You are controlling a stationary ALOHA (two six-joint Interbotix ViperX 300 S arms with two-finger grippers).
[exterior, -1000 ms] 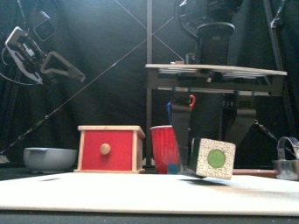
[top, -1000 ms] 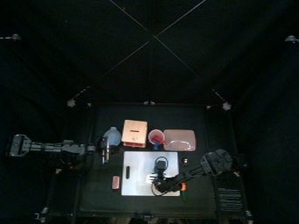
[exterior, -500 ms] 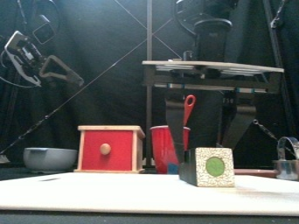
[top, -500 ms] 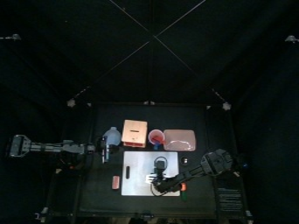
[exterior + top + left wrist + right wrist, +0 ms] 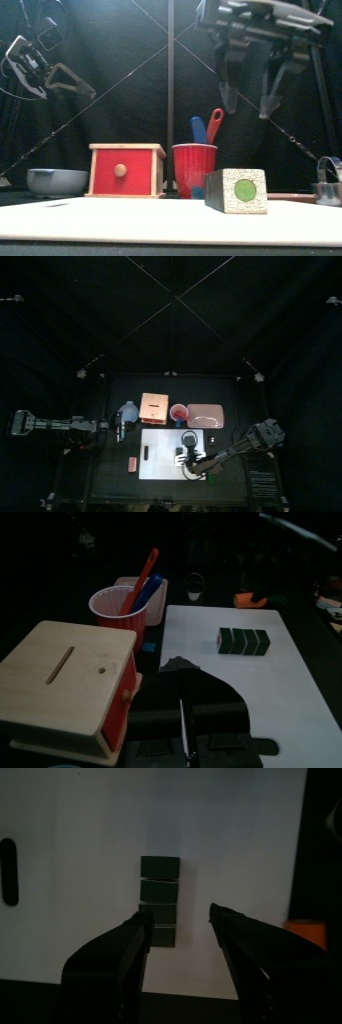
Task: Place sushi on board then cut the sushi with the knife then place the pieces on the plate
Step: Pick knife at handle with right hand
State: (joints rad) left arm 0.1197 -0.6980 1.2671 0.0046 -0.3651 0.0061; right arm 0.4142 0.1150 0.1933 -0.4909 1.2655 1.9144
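Observation:
The dark green sushi roll (image 5: 241, 190) stands on the white cutting board (image 5: 120, 224), right of the red cup (image 5: 195, 168) that holds a blue and a red knife (image 5: 207, 125). From above the sushi roll (image 5: 190, 441) sits on the board's right half. My right gripper (image 5: 254, 95) hangs open well above it, touching nothing. Its wrist view shows the sushi roll (image 5: 162, 903) as a row of blocks on the board (image 5: 80, 828), beyond the spread right gripper (image 5: 181, 914). My left gripper (image 5: 118, 431) rests at the table's left, jaws together.
The wooden box (image 5: 152, 406) with the red drawer, the blue-grey bowl (image 5: 128, 412) and the pink tray (image 5: 205, 414) line the back of the table beside the cup. A small orange toy (image 5: 131, 464) lies at the board's right edge. A metal cutter (image 5: 329, 172) stands at the right.
The right gripper set the tilted sushi roll down on the board, opened, and rose high above it. The left arm has not moved.

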